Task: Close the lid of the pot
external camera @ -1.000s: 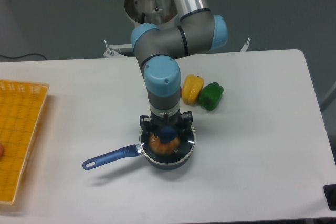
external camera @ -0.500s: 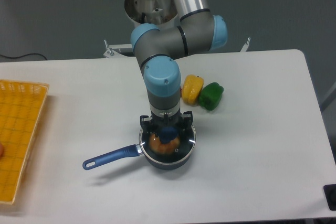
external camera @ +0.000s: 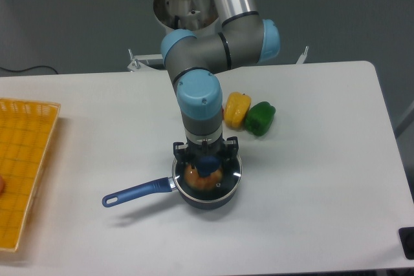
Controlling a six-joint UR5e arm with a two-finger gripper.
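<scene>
The dark pot (external camera: pixel 207 195) stands on the white table near the front middle, its long blue handle (external camera: pixel 136 192) pointing left. The glass pot lid (external camera: pixel 223 182) lies flat on the pot's rim, with its blue knob (external camera: pixel 207 165) in the middle. Something orange shows through the glass. My gripper (external camera: pixel 206 159) points straight down over the lid, with a black finger (external camera: pixel 178 153) on either side of the knob and a gap between them and it. It is open and holds nothing.
A yellow pepper (external camera: pixel 237 108) and a green pepper (external camera: pixel 260 118) lie just behind the pot to the right. A yellow basket (external camera: pixel 26 166) sits at the table's left edge. The arm's base rises at the back centre.
</scene>
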